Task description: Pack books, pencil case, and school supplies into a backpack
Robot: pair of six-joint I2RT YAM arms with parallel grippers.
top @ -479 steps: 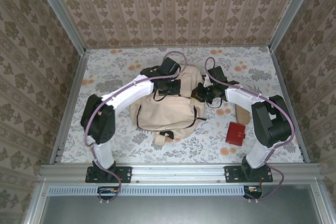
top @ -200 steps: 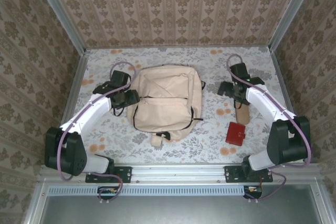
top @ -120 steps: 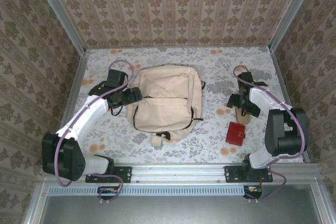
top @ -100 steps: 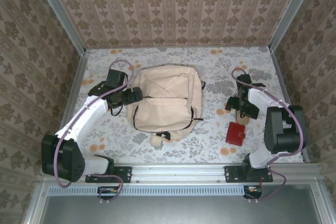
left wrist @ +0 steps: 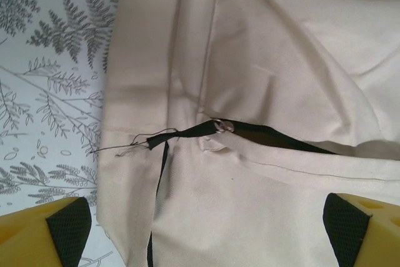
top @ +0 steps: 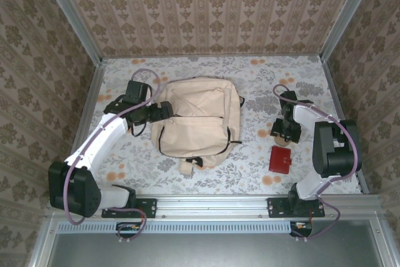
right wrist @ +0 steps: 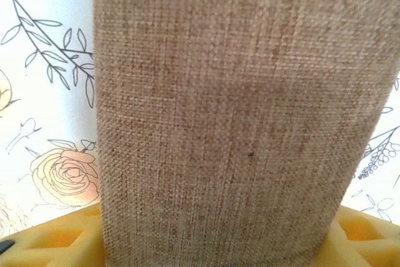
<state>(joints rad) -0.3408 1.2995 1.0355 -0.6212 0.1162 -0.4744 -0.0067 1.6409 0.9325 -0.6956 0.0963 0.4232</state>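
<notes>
Near edge: aluminium rail (top: pixel 212 204) with both arm bases bolted to it. Table (top: pixel 250 167) is covered in a floral cloth.

Right side, nearest item: small red pouch (top: pixel 282 159), squarish, lying flat in front of the right arm's base. Nothing touches it.

Just beyond it: right gripper (top: pixel 281 130), pointing down at the cloth. Its body covers most of the pencil case (right wrist: pixel 231 123) from overhead. The wrist camera shows a tan, coarse-woven fabric case running lengthwise between the yellow fingers (right wrist: pixel 50 236), one on each long edge. The fabric meets both fingers with no visible gap. Cannot tell whether they are pressing or only straddling. The case seems to lie on the cloth, flower print showing on either side.

Centre: backpack (top: pixel 197 120), cream-beige, lying flat with a strap loop (top: pixel 190 166) at its near end. It sits well apart from the pencil case, with bare cloth between them.

Left side of the backpack: left gripper (top: pixel 164 110) hangs over the bag's left edge, its wrist overlapping the fabric from above. In the wrist view the fingers (left wrist: pixel 44 232) stand wide apart with nothing between them. Below them are a metal zipper pull (left wrist: pixel 222 126), a frayed dark tape end and a narrow dark gap in the zipper (left wrist: pixel 275 137).

Far: patterned walls (top: pixel 206 10) on three sides.
</notes>
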